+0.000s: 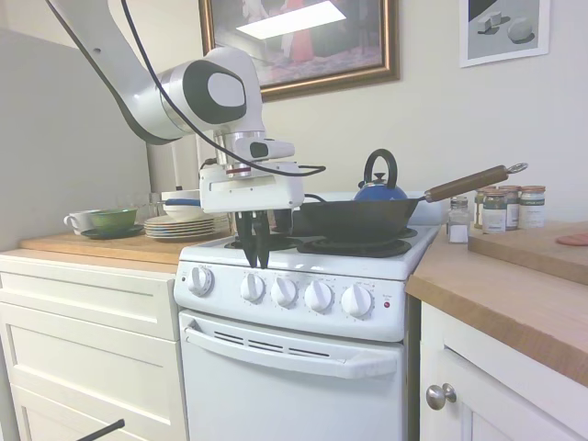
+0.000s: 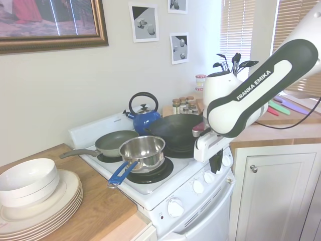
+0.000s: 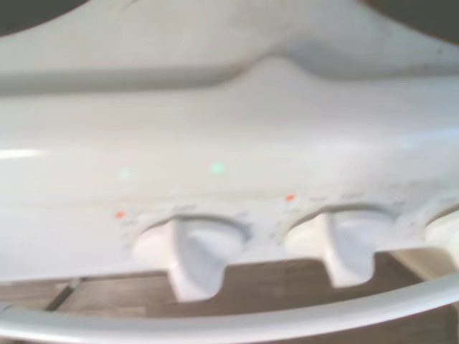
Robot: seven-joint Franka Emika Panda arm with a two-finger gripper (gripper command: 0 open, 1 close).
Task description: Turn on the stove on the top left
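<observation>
The stove (image 1: 294, 266) is a narrow white range with five round knobs along its front panel. My gripper (image 1: 254, 264) hangs at the stove's front edge, its tips just above the second knob from the left (image 1: 252, 288). The fingers are shut with nothing between them. In the second exterior view the gripper (image 2: 216, 169) points down over the knob row (image 2: 198, 186). The wrist view shows two knobs (image 3: 190, 252) (image 3: 346, 242) from close by, blurred, with small orange marks above them. The small red light (image 1: 387, 304) sits at the panel's right end.
On the burners stand a black wok (image 1: 354, 218), a blue kettle (image 1: 379, 189), a steel saucepan with a blue handle (image 2: 143, 150) and a grey frying pan (image 2: 118, 142). Stacked plates (image 1: 175, 226) lie on the left counter, spice jars (image 1: 503, 209) stand to the right. The oven handle (image 1: 289, 354) juts out below.
</observation>
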